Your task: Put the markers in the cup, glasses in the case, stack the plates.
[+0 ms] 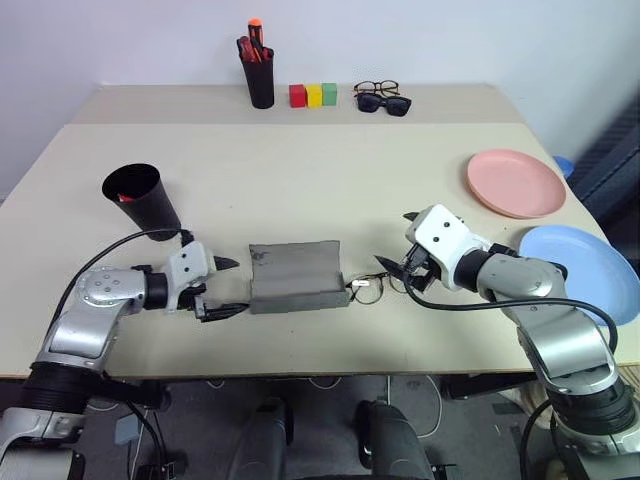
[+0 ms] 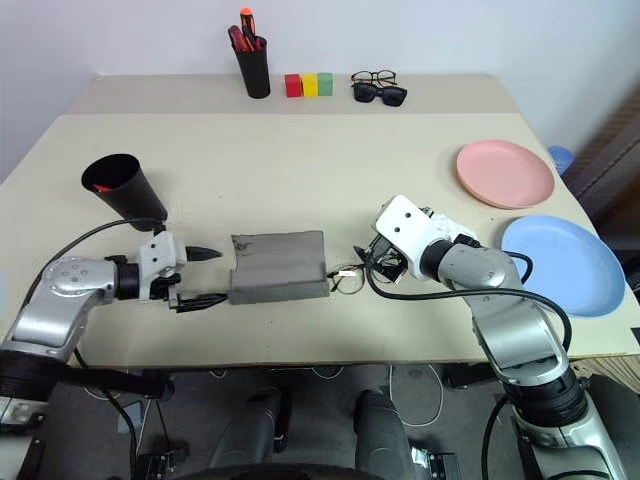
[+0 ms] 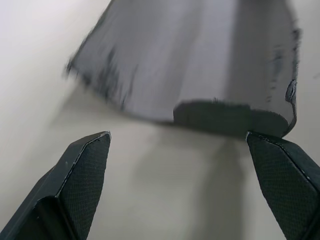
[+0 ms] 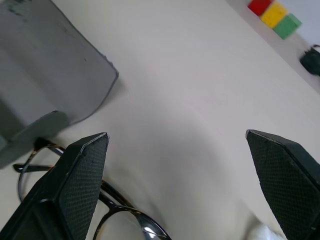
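The right gripper [image 1: 397,268] stands wide and empty, low over the worktop [image 1: 300,170] near its front edge, with the glasses [image 1: 368,289] lying just beside its fingertips, touching or nearly touching the right end of the open grey case [image 1: 295,277]. To do this step well, I judge it should drop lower, take the frame at the bridge rather than a lens, close gently, then lift clear of the case wall before moving across. The right forearm reaches in from the right edge, wrist bent, gripper aimed leftward and slightly down. The left gripper [image 1: 222,288], also wide and empty, points at the case's left end, apt for steadying it.
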`<act>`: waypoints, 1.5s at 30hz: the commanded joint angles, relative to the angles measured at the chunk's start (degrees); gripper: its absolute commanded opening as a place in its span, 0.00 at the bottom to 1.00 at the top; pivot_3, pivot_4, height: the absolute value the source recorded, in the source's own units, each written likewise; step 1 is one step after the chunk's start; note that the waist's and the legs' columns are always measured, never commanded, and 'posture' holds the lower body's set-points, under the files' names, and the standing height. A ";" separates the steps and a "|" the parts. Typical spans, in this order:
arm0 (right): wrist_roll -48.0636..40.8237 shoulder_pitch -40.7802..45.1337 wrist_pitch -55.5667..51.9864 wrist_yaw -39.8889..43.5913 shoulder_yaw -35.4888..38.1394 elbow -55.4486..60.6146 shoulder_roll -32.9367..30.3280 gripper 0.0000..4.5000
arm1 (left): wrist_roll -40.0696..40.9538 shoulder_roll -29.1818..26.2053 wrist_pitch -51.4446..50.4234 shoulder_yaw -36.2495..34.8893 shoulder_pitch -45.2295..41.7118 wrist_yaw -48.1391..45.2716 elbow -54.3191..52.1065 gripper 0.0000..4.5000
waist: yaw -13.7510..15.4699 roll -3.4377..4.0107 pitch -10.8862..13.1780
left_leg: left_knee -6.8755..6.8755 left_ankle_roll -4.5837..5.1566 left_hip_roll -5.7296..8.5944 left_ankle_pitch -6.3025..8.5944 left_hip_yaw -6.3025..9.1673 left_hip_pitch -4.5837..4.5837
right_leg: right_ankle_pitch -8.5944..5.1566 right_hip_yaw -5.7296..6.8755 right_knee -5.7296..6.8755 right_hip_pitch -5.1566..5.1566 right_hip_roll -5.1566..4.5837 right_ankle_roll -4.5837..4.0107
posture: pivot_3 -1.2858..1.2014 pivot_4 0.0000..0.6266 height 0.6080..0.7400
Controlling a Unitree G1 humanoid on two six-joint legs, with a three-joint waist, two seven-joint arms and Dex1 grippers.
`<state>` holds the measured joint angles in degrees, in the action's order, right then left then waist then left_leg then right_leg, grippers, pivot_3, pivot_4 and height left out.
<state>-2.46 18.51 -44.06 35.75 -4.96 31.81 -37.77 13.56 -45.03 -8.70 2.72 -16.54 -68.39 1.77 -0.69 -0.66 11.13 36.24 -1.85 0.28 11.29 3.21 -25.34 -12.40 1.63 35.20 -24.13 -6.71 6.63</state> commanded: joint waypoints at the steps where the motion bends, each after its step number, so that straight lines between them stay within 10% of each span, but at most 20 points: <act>1: -0.32 -0.05 0.94 -0.43 2.12 1.25 -0.93 1.00 | 1.75 -0.29 -1.22 0.21 -1.04 -1.33 -3.28 0.99 | -0.06 0.00 0.00 | 0.00 0.00 0.00 0.00 0.00 0.01 | 0.00 0.00 0.01 0.00 0.00 0.00 | 0.52 0.24 1.00; 14: 2.65 -1.38 10.63 6.01 -0.81 -6.25 -10.45 1.00 | 19.88 -6.88 -13.25 -11.89 8.97 -9.99 -15.91 0.99 | -0.30 0.01 0.01 | -0.02 0.00 -0.03 0.00 -0.02 0.00 | -0.02 -0.04 -0.03 -0.05 0.00 -0.03 | 0.52 0.24 1.00; 45: 7.04 5.63 19.77 13.83 -6.95 -16.58 -10.38 1.00 | 16.85 -5.32 -6.78 -7.66 8.21 -9.46 -16.22 0.99 | -0.03 0.02 0.01 | -0.01 0.00 -0.03 0.00 -0.06 0.00 | -0.06 -0.03 -0.02 -0.05 0.01 -0.15 | 0.52 0.24 1.00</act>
<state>3.90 22.80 -25.41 49.51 -12.70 14.64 -47.59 30.45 -50.50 -16.49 -4.06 -8.62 -78.30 -13.15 -0.71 -0.64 11.14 36.23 -1.85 0.25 11.29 3.15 -25.34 -12.46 1.59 35.19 -24.18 -6.70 6.48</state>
